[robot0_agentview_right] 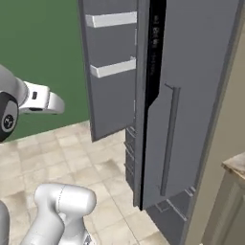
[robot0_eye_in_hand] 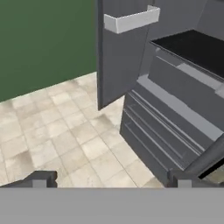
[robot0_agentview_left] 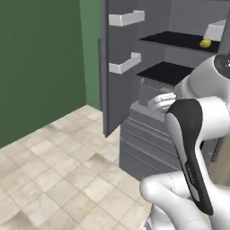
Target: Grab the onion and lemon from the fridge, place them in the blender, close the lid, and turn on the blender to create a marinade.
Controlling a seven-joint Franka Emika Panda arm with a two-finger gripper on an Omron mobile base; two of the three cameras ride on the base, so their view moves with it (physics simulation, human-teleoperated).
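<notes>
Broadly, a tall dark grey fridge [robot0_agentview_left: 148, 134], flat-panelled and matte, standing with its left door [robot0_agentview_left: 117, 67] swung wide against a plain green wall [robot0_agentview_left: 40, 67]. On the inner face of that door, two pale grey rectangular door bins [robot0_agentview_left: 126, 63], one above the other, box-shaped and sharp-edged. Inside, two flat black shelves [robot0_agentview_left: 166, 72] with thin grey front lips, and below them stacked grey drawers [robot0_eye_in_hand: 170, 118] with long horizontal ridges across their fronts. From the right base view, the other door [robot0_agentview_right: 191, 95] ajar, smooth slate grey, carrying a long slim vertical bar handle [robot0_agentview_right: 170, 139]; beside it at the right edge, the corner of a speckled stone-look counter [robot0_agentview_right: 237, 167]. Underfoot, a floor [robot0_agentview_left: 54, 175] of square beige tiles, mottled and faintly glossy, with pale grout lines.

Smaller: the gripper [robot0_eye_in_hand: 111, 180], jaws spread fully apart and holding nothing, hovering before the drawer fronts, its two blocky dark fingertips [robot0_eye_in_hand: 41, 178] at the bottom of the hand view, well apart over the tiles.

Smallest: the lemon [robot0_agentview_left: 205, 43], a rounded yellow-green fruit, smooth-skinned, resting on the upper black shelf toward its right end, well above the gripper.
</notes>
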